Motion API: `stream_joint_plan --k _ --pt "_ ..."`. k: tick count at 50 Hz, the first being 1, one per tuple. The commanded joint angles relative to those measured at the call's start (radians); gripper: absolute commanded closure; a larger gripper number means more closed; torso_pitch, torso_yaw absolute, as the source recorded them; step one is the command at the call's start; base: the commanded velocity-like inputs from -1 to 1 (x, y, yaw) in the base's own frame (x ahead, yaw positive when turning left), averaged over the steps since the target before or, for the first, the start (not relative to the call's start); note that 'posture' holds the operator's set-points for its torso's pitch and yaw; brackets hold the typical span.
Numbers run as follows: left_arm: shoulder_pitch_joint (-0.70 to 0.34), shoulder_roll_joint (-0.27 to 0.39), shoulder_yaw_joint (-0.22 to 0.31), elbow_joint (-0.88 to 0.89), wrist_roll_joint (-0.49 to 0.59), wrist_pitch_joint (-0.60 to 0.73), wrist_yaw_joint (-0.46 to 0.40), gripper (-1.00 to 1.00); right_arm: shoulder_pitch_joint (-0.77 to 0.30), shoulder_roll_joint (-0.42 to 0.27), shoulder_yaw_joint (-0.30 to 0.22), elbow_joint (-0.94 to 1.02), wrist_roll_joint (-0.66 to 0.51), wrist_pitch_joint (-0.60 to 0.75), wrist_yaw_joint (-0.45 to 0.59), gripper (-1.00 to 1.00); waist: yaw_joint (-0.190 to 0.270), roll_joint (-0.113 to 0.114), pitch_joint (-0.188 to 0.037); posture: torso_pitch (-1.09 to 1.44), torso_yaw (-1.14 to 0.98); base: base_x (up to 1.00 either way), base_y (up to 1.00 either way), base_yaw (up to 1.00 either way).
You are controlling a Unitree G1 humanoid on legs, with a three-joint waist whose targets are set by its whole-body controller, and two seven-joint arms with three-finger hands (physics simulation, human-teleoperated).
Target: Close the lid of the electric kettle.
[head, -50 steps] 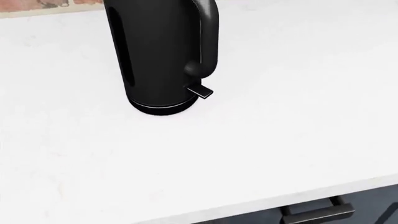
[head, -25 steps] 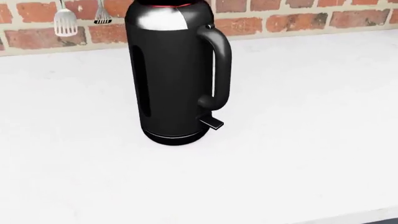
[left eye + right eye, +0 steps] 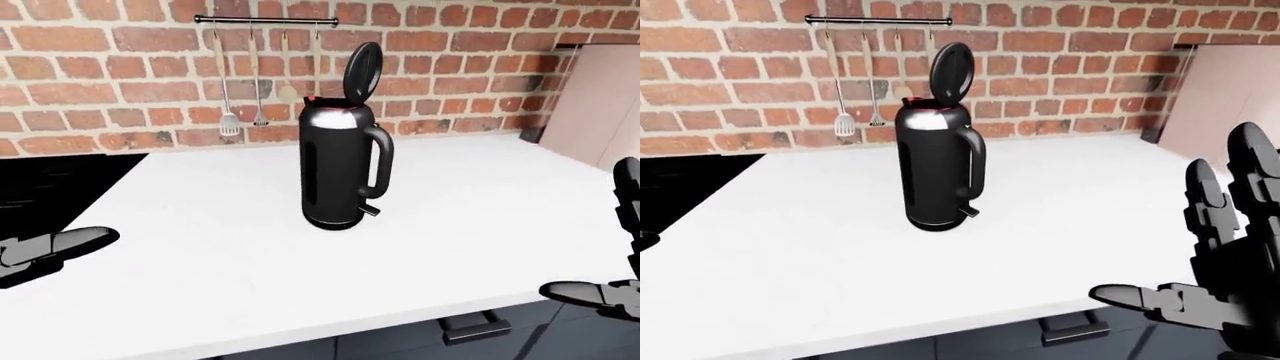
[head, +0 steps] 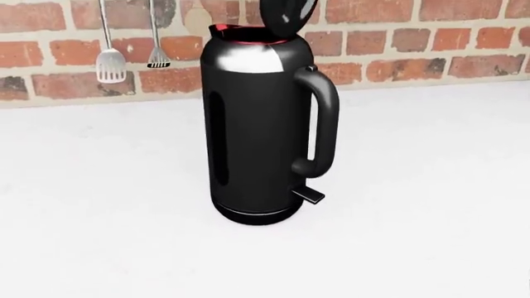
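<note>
A white countertop [image 3: 480, 225] runs under a red brick wall [image 3: 100, 82], with a black stove [image 3: 50, 187] at the left of the left-eye view and dark drawers [image 3: 470, 328] below the counter edge. The black electric kettle [image 3: 340, 169] stands upright near the middle of the counter, handle [image 3: 380, 161] toward the view's right, a small switch tab [image 4: 308, 195] at its base. Its lid [image 3: 362, 71] stands almost vertical on its hinge, so the task is not yet done. Behind it a rail [image 3: 265, 19] carries hanging utensils, among them a slotted spatula [image 3: 229, 124].

The risks, as I judge them: the kettle is tall and narrow, so a sideways shove high up could tip or slide it; pressing the lid toward the handle instead of down could push it the wrong way over its hinge; a hand coming in low could catch the handle.

The right hand [image 3: 1210, 285] hovers at the lower right of the right-eye view, fingers [image 3: 1250, 169] spread wide and upright, thumb reaching left, holding and touching nothing, well apart from the kettle. The left hand [image 3: 50, 247] shows only as a grey tip at the left edge of the left-eye view; it grips nothing visible, and I cannot tell how its fingers are set
</note>
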Motion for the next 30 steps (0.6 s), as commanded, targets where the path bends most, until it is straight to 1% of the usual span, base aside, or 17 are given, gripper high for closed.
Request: stream_joint_plan --k 1,11,13,17,18,23,30 --pt "-0.018 0.014 0.011 -0.012 -0.009 -0.027 0.001 -1.0 -0.01 -0.016 -0.015 -0.017 0.003 -0.026 -0.007 -1.0 0.001 0.003 0.005 -0.59 0.0 0.0 0.0 0.0" --pt "-0.012 0.015 0.002 -0.025 -0.012 -0.04 0.004 -1.0 -0.012 -0.011 0.012 -0.017 -0.034 -0.028 0.014 -1.0 -0.003 0.003 -0.007 -0.59 0.0 0.0 0.0 0.0" --pt "-0.012 0.013 -0.002 -0.024 -0.006 -0.042 0.002 -1.0 -0.019 0.003 0.028 -0.017 -0.063 -0.026 0.029 -1.0 -0.003 0.004 -0.008 -0.59 0.0 0.0 0.0 0.0" --pt "-0.013 0.009 -0.005 -0.023 0.0 -0.043 -0.003 -1.0 -0.043 0.039 0.041 -0.017 -0.119 -0.005 0.072 -1.0 -0.003 0.005 -0.01 -0.59 0.0 0.0 0.0 0.0" --pt "-0.011 0.007 -0.011 -0.022 0.009 -0.047 -0.006 -1.0 -0.042 0.036 0.039 -0.017 -0.112 -0.005 0.07 -1.0 -0.003 0.005 -0.01 -0.59 0.0 0.0 0.0 0.0" --pt "-0.014 0.007 -0.005 -0.026 0.003 -0.04 -0.007 -1.0 -0.033 0.028 0.038 -0.017 -0.104 -0.006 0.057 -1.0 0.0 0.006 -0.011 -0.59 0.0 0.0 0.0 0.0" --pt "-0.014 0.006 -0.008 -0.026 0.005 -0.04 -0.009 -1.0 -0.03 0.028 0.044 -0.017 -0.132 0.01 0.041 -1.0 0.002 0.005 -0.011 -0.59 0.0 0.0 0.0 0.0"
